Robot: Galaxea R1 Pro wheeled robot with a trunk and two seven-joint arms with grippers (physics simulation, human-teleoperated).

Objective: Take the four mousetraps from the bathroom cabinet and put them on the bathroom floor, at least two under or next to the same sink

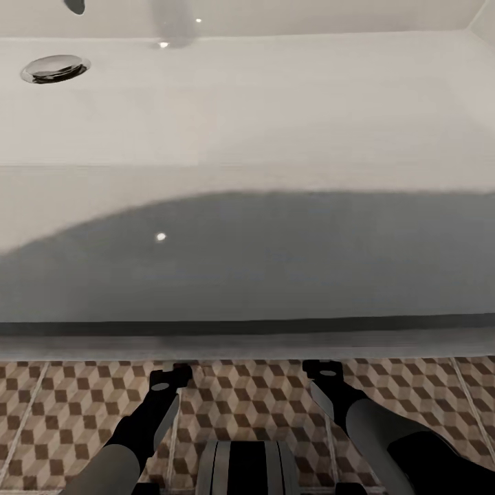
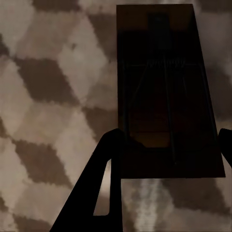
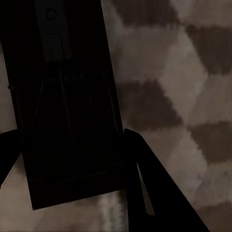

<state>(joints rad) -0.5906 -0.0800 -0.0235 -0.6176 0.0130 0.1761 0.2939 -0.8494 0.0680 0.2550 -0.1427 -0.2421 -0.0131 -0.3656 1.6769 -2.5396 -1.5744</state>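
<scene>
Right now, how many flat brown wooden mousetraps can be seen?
2: one mousetrap between the left gripper's fingers, one between the right gripper's fingers, both above the cube-patterned tile floor. Others may be hidden.

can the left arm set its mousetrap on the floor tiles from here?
Probably yes: the left gripper holds a mousetrap between its fingers just over the bathroom floor, nothing visible between.

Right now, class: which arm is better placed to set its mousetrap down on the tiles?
Neither clearly: the left tool and the right tool each hold a mousetrap low above the tiles.
</scene>
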